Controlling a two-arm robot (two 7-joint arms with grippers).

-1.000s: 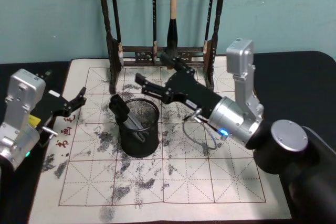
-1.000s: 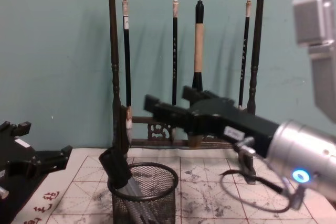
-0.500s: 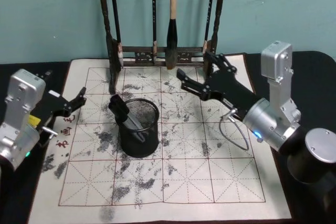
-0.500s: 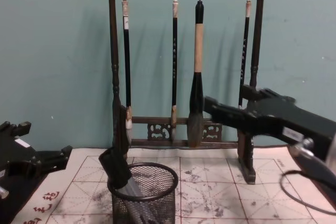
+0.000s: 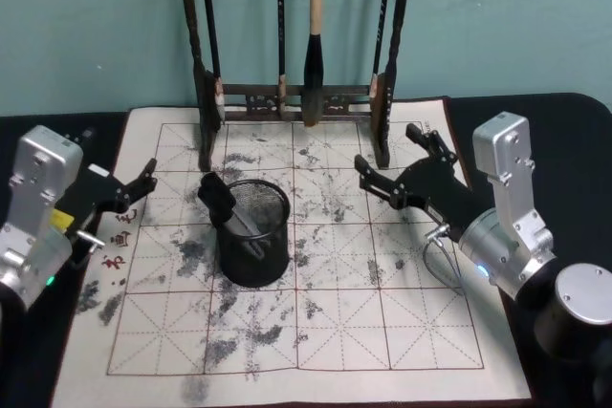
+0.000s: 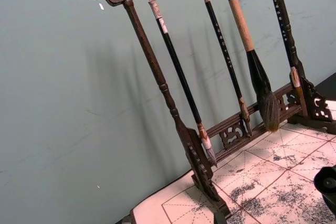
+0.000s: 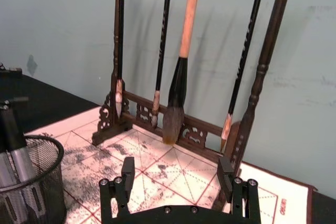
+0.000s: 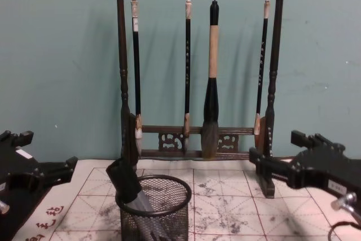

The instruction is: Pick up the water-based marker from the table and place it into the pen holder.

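The black wire-mesh pen holder (image 5: 253,234) (image 8: 155,210) (image 7: 32,184) stands on the cream, ink-stained mat of the table (image 5: 335,332). The water-based marker (image 5: 220,200) (image 8: 124,179) (image 7: 11,135) leans inside it, its black cap sticking up over the rim. My right gripper (image 5: 387,152) (image 8: 274,147) (image 7: 176,178) is open and holds nothing, hovering over the mat to the right of the holder, near the brush rack's right foot. At the mat's left edge my left gripper (image 5: 142,191) (image 8: 48,152) rests open and holds nothing.
A tall dark wooden brush rack (image 5: 296,93) (image 8: 194,71) (image 6: 173,114) (image 7: 184,77) with several hanging brushes stands at the back of the mat, close behind the holder. A teal wall rises behind it. Dark tabletop (image 5: 564,150) borders the mat on both sides.
My right gripper has pulled back to the right, from beside the pen holder toward the mat's right side. The marker stays in the holder. The left arm has not moved.
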